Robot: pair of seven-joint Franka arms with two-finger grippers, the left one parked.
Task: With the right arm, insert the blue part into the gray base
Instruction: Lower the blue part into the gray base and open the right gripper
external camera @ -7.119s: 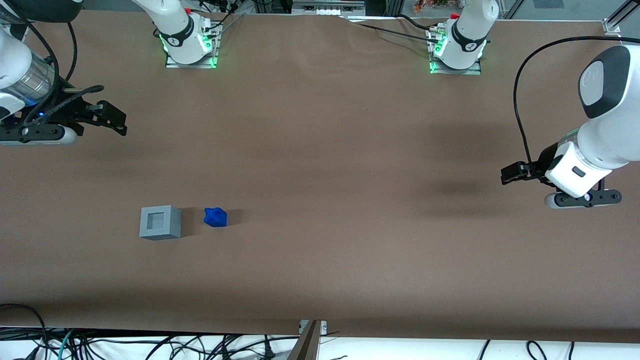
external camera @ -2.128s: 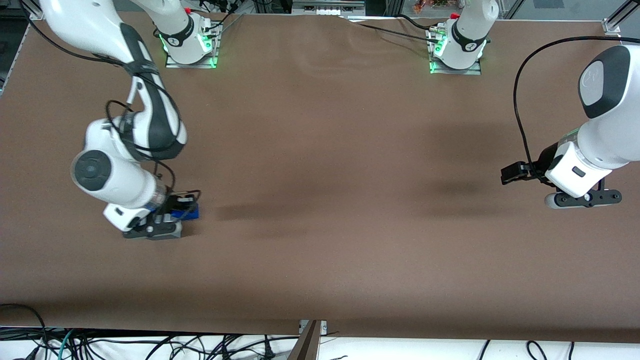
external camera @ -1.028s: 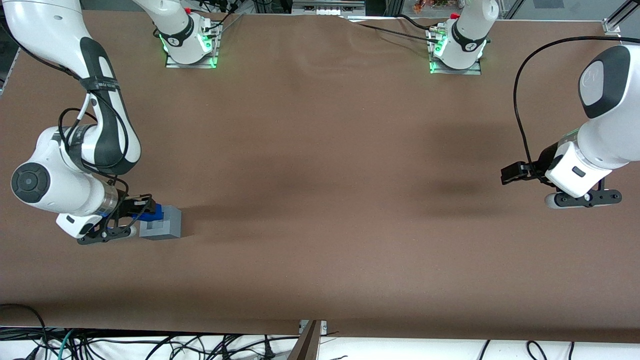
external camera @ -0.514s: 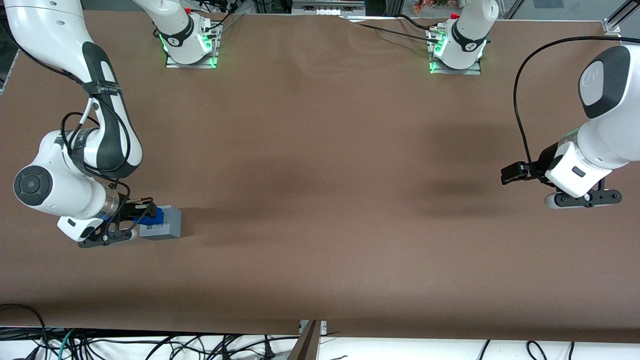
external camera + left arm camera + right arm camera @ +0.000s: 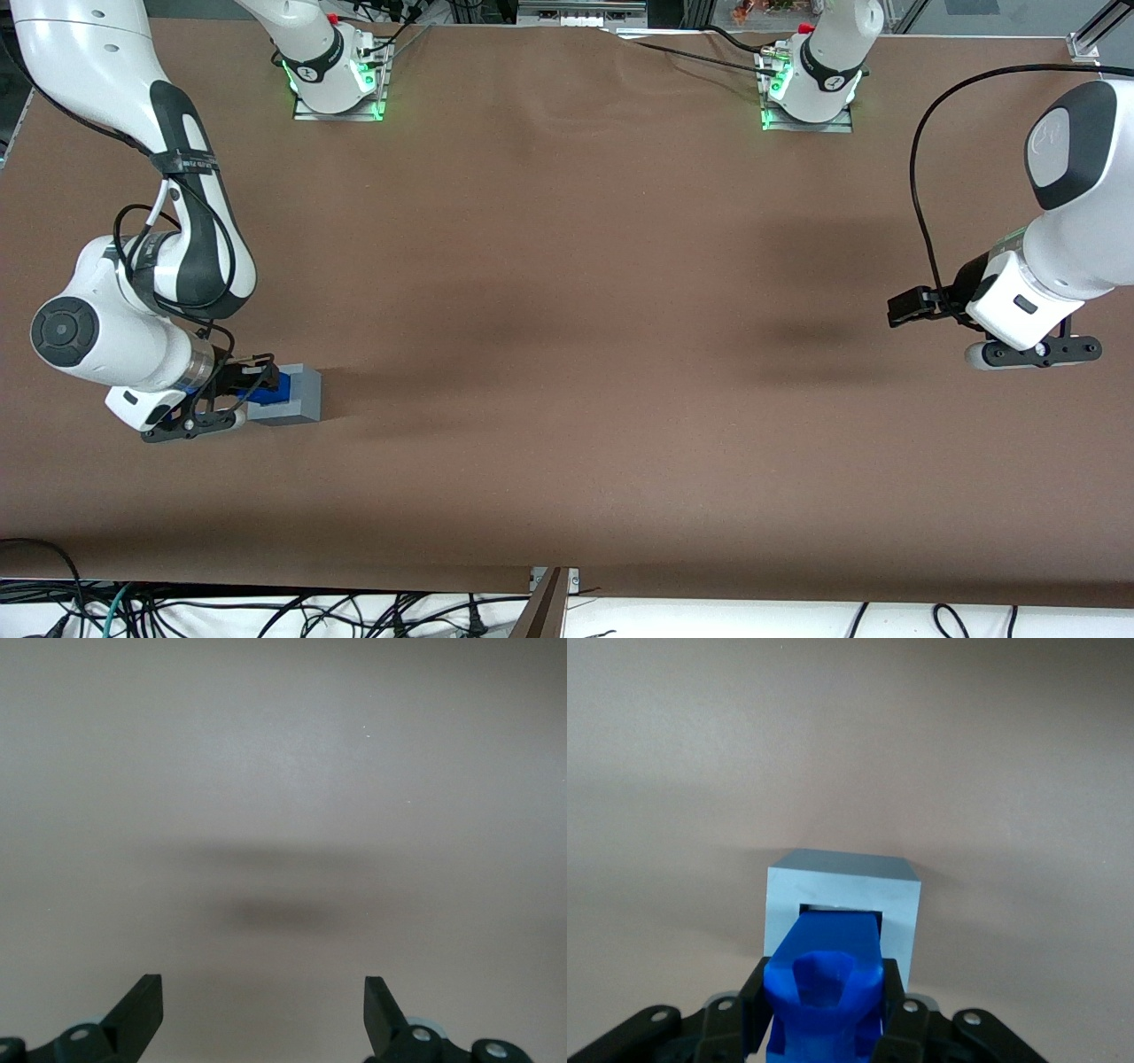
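The gray base [image 5: 297, 394] stands on the brown table toward the working arm's end. My right gripper [image 5: 257, 384] is over the base, shut on the blue part [image 5: 270, 385]. In the right wrist view the blue part [image 5: 826, 979] sits between my black fingers [image 5: 755, 1001], its lower end at the square socket in the top of the gray base [image 5: 843, 886]. I cannot tell how deep it sits in the socket.
The two arm mounts [image 5: 338, 81] [image 5: 808, 89] stand at the table edge farthest from the front camera. The parked arm [image 5: 1032, 283] hangs over its end of the table. Cables lie below the table's near edge [image 5: 266, 611].
Since seven seconds ago the blue part left the table beside the base and is in my gripper. In the last second my gripper shifted slightly over the base and the part sank lower.
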